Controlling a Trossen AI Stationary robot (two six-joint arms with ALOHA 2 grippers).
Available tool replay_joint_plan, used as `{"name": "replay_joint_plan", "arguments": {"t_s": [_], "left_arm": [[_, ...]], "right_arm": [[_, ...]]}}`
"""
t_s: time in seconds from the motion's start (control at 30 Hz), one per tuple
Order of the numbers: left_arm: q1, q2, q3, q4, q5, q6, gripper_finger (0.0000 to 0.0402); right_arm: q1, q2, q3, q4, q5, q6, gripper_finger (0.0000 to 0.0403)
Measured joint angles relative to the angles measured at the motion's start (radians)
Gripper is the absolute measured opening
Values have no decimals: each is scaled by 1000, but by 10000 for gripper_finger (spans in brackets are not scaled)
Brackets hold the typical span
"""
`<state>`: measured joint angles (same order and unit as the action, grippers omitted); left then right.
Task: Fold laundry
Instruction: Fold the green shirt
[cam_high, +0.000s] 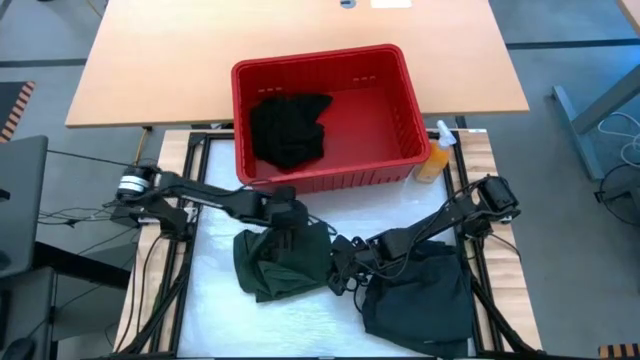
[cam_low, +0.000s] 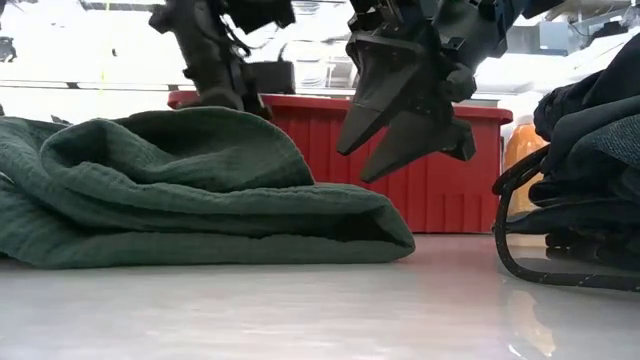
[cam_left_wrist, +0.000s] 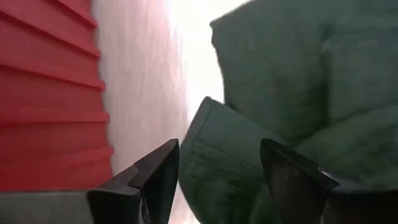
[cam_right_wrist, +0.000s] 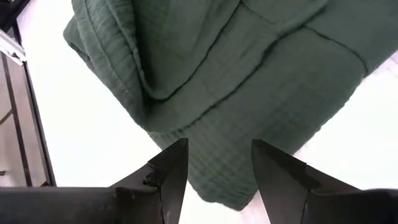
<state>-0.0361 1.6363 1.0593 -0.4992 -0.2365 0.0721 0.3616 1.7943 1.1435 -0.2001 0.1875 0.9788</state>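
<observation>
The green garment (cam_high: 283, 262) lies bunched and partly folded on the white table surface (cam_high: 215, 300), between my two arms and just in front of the red basket (cam_high: 400, 120). My left gripper (cam_high: 287, 228) sits over the garment's basket-side edge; its jaws stand apart with a fold of green cloth showing between the fingers (cam_left_wrist: 158, 180), and I cannot confirm that they touch it. My right gripper (cam_high: 338, 268) is at the garment's right edge, jaws apart and empty, the fingers (cam_right_wrist: 171, 171) hovering above the cloth; the low view shows them raised clear of the table. A dark teal garment (cam_high: 420, 295) lies heaped on the table under my right arm, just beside the green one. A black garment (cam_high: 290, 128) rests inside the basket, toward its left half. An orange spray bottle (cam_high: 437, 155) stands upright against the basket's right front corner.
</observation>
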Motion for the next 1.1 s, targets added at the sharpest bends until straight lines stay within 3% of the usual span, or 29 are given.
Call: {"name": "replay_joint_plan", "arguments": {"t_s": [0.17, 0.3, 0.4, 0.67, 1.1], "left_arm": [[42, 112, 98, -133, 39, 61, 216], [69, 159, 146, -158, 149, 62, 216], [72, 181, 160, -166, 127, 65, 216], [72, 183, 167, -163, 73, 103, 216], [140, 182, 167, -269, 256, 155, 194]], "right_arm": [[12, 0, 0, 1, 0, 1, 202], [15, 0, 0, 1, 1, -4, 202], [14, 0, 0, 2, 2, -8, 202], [14, 0, 0, 3, 5, -23, 202], [18, 0, 0, 7, 5, -46, 202]]}}
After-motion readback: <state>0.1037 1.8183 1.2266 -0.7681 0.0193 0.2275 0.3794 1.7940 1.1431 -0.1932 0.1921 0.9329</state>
